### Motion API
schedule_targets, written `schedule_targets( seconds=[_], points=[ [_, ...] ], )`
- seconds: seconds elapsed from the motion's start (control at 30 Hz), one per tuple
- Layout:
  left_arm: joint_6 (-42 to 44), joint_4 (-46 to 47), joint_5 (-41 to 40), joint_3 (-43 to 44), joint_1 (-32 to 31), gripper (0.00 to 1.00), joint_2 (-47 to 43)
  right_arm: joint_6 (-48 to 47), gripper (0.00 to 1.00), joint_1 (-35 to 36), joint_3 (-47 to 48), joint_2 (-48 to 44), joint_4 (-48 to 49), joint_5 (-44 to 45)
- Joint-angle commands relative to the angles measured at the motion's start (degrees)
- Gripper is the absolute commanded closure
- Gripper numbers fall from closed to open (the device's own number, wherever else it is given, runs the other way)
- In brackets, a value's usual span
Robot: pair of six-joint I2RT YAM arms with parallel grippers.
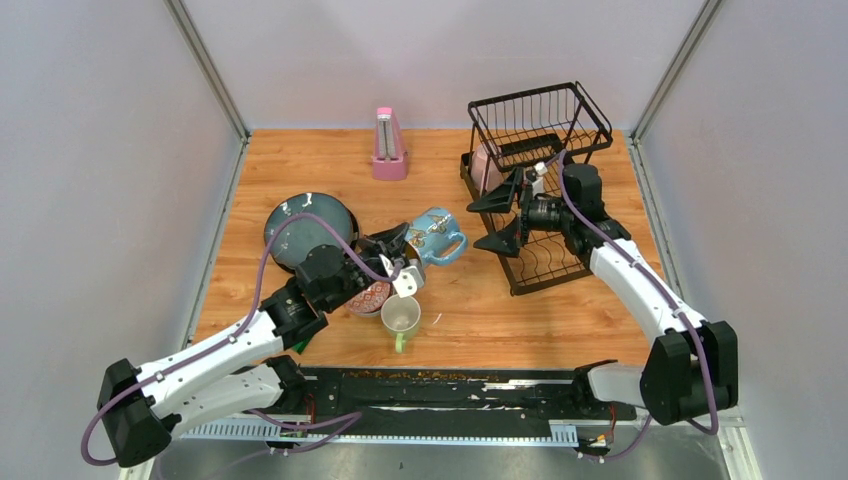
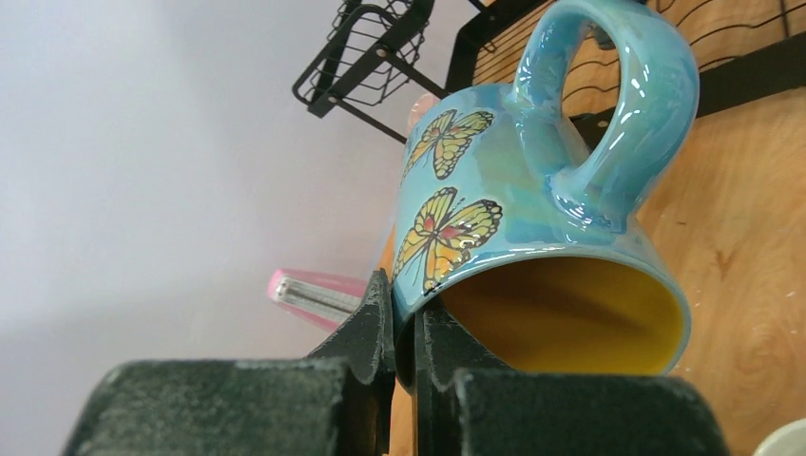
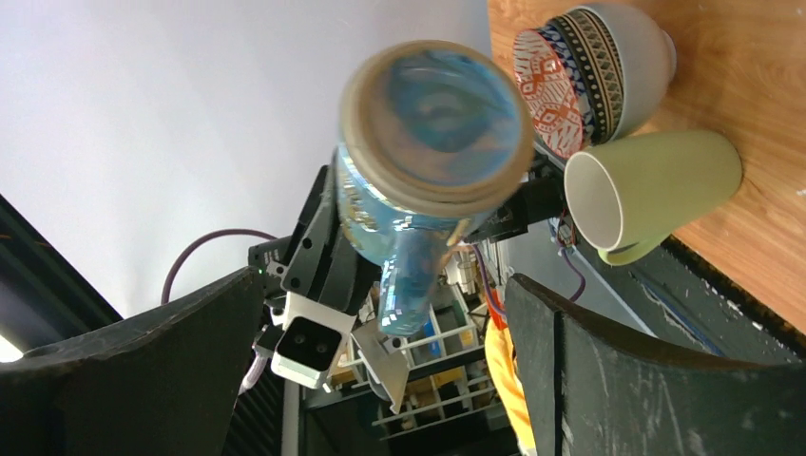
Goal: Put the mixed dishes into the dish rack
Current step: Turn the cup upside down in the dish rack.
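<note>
Left end effector (image 2: 404,318): clamped on the rim of the blue butterfly mug (image 2: 532,190), one finger inside, one outside.
Mug position: held on its side, base towards the right end effector (image 1: 495,222), short of the dish rack (image 1: 540,125).
Right end effector: jaws spread wide, holding nothing.
Handling: glazed ceramic, so stiff, slick and easily chipped. A rim pinch is thin purchase; the body or handle looks safer.
Obscured: mug base is blurred in the right wrist view; the mug is well clear of the worktop (image 1: 500,320).
</note>
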Motion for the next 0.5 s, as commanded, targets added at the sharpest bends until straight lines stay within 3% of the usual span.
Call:
schedule_targets(
  seconds=[0.0, 0.47],
  points=[
    [6.70, 16.41, -4.42, 3.31, -1.86, 1.00, -1.26, -2.14, 0.00, -0.22, 2.17, 1.99, -5.18, -2.24],
    [9.66, 23.41, -4.87, 1.72, -6.82, 1.00, 2.35, -1.83, 0.00, 0.58, 4.98, 4.56, -2.44, -6.20]
  ],
)
